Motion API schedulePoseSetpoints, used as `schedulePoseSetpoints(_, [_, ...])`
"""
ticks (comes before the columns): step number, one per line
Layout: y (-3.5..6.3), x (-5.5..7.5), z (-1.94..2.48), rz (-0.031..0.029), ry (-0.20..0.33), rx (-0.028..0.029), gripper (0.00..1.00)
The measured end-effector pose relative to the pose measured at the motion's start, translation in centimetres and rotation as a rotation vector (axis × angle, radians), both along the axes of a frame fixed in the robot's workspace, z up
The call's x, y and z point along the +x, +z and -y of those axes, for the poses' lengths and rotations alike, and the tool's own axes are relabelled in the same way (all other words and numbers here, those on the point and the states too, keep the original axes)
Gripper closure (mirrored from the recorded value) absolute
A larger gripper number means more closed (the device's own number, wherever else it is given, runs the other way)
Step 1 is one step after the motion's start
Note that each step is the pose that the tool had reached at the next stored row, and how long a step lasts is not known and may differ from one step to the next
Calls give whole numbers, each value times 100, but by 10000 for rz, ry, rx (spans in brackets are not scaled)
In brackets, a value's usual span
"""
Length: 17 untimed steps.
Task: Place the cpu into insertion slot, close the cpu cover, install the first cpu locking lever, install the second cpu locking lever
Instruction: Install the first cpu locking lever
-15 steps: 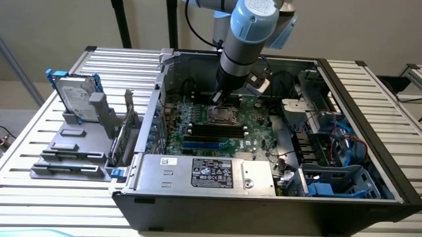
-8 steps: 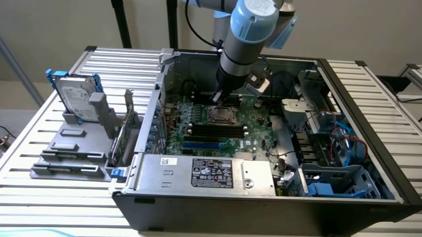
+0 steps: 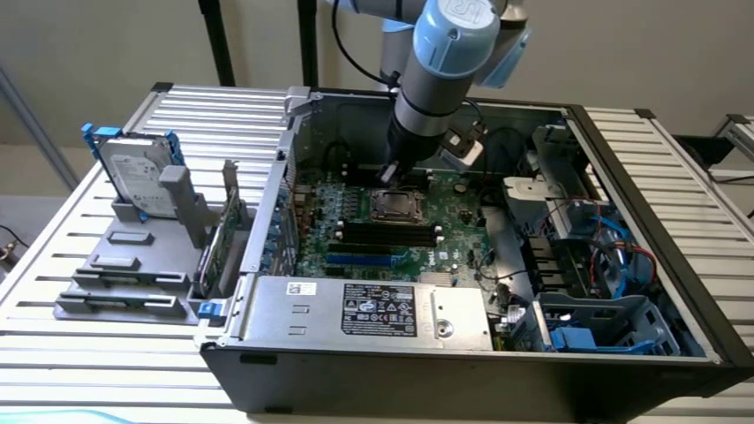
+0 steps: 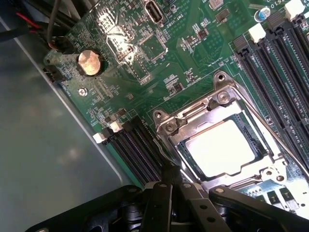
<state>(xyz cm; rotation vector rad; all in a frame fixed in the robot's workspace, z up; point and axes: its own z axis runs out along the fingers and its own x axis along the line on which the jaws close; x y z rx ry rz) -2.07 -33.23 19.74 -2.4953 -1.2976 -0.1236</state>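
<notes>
In an open computer case [image 3: 471, 393], the clenched, empty gripper [image 4: 170, 180] hangs at the edge of the insertion slot [image 3: 395, 205], where the pale cpu [image 4: 224, 147] lies framed by the silvery cpu cover [image 4: 190, 121]; the chip seems light, stiff, fragile, best held by its edges.

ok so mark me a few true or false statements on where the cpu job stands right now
1. The cpu sits in the insertion slot. True.
2. The cpu cover stands raised upright. False: it lies flat, framing the cpu.
3. The fingers are spread wide. False: they are shut, close to the slot's edge.
4. A hard drive stands on a grey rack at the exterior view's left. True.
</notes>
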Motion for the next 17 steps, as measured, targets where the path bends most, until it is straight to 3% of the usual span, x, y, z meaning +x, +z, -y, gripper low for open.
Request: schedulePoseSetpoints(17, [-67,40,2,-2,0,-2,89])
